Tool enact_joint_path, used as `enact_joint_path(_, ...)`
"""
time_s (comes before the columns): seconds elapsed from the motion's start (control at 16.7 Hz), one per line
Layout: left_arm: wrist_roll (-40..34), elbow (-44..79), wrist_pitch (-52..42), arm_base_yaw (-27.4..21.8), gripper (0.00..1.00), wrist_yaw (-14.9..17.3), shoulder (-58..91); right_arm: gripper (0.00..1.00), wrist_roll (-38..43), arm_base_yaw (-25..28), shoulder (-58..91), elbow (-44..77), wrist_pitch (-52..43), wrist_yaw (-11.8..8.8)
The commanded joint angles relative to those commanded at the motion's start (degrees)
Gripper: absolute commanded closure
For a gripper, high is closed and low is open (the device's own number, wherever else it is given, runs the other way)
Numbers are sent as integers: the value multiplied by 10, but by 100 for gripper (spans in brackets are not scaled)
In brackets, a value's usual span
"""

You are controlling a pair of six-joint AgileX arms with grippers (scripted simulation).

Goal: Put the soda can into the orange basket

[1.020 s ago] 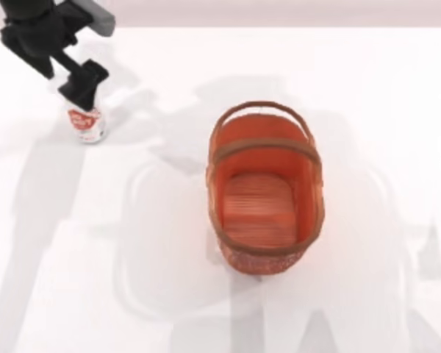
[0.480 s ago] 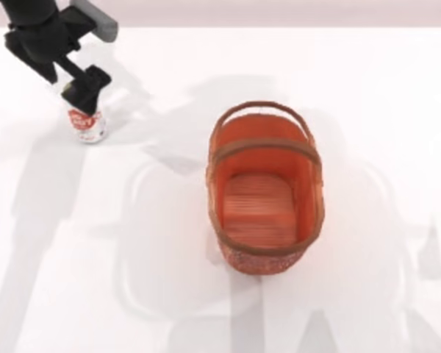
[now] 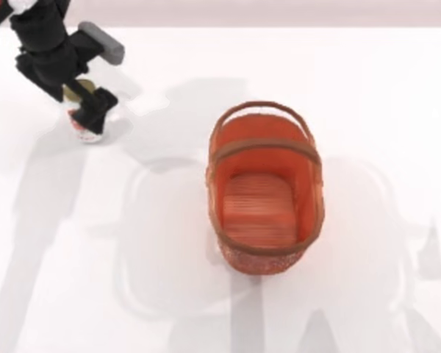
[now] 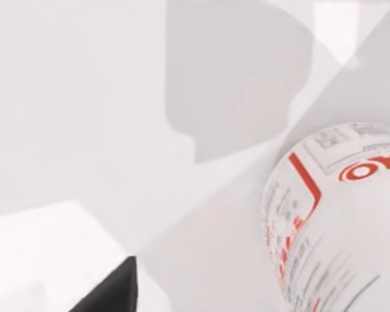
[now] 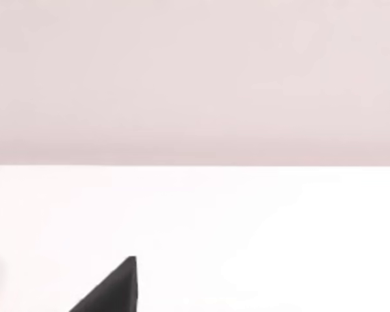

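The soda can (image 3: 84, 129) stands upright at the table's far left, mostly covered by my left gripper (image 3: 89, 115); its dull gold top (image 3: 79, 87) peeks out beside the wrist. In the left wrist view the can (image 4: 338, 221) looms close, white with red print, and one dark fingertip (image 4: 114, 292) stands well apart from it. That gripper is open, with the can between its fingers but not clamped. The orange basket (image 3: 312, 193), oval with a brown arched handle, sits at the middle of the table and holds nothing. My right arm is out of the top view.
Bare white table lies between the can and the basket. The right wrist view has only the white tabletop, a pale back wall (image 5: 195, 78) and one dark fingertip (image 5: 117, 289).
My left gripper has come down and a little right over the can, now covering most of it. The can and the basket have not moved.
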Motion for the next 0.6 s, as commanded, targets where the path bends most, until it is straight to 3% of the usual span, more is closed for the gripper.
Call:
enact_joint_path(0.06,0,0,0,0,0,0,0,0,0,0,0,0,0,0)
enact_joint_path(0.6,0,0,0,0,68,0,0,0,0,0,0,0,0,0)
